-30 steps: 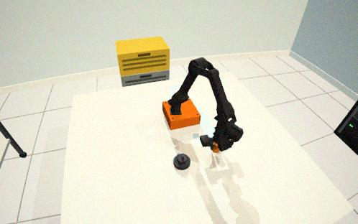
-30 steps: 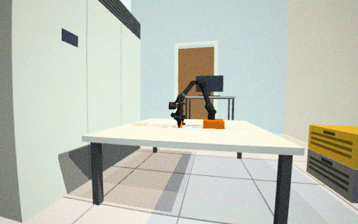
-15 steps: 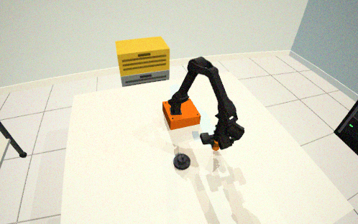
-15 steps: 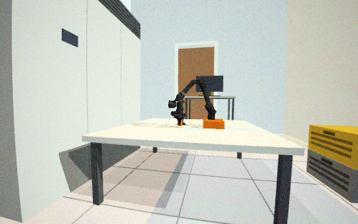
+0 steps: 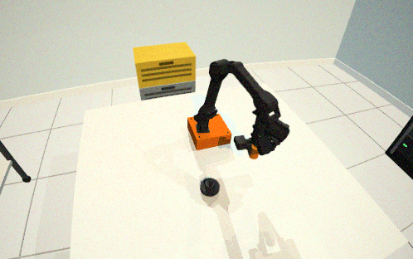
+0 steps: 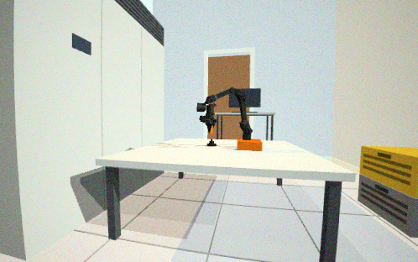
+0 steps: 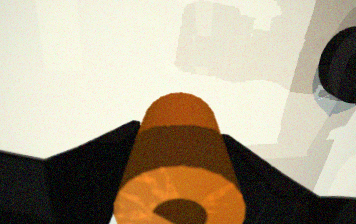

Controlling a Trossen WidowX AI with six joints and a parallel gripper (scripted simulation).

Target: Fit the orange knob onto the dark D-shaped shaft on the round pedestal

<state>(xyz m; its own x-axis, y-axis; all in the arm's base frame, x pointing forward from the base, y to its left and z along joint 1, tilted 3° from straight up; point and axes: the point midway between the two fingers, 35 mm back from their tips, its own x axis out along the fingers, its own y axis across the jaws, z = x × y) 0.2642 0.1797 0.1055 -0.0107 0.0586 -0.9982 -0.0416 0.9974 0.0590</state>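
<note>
The orange knob (image 5: 254, 153) (image 6: 211, 130) (image 7: 180, 112) is upright between the fingers of my gripper (image 5: 253, 149) (image 6: 211, 127) (image 7: 179, 135), which is shut on it. The knob is held above the table. In the wrist view its top end faces the camera and shows a hole with a flat edge at the lower left; the bottom of the hole is cut off by the frame. The dark round pedestal (image 5: 210, 188) (image 6: 211, 144) (image 7: 330, 65) stands on the table, left of and nearer than the knob in the top view, and at the right edge in the wrist view. Its shaft's flat side cannot be made out.
The arm's orange base box (image 5: 211, 126) (image 6: 249, 145) stands on the white table (image 5: 124, 207) (image 6: 210, 161), behind the pedestal in the top view. Yellow and grey cabinets (image 5: 166, 70) (image 6: 388, 168) stand off the table. Shadows of the arm fall across the table.
</note>
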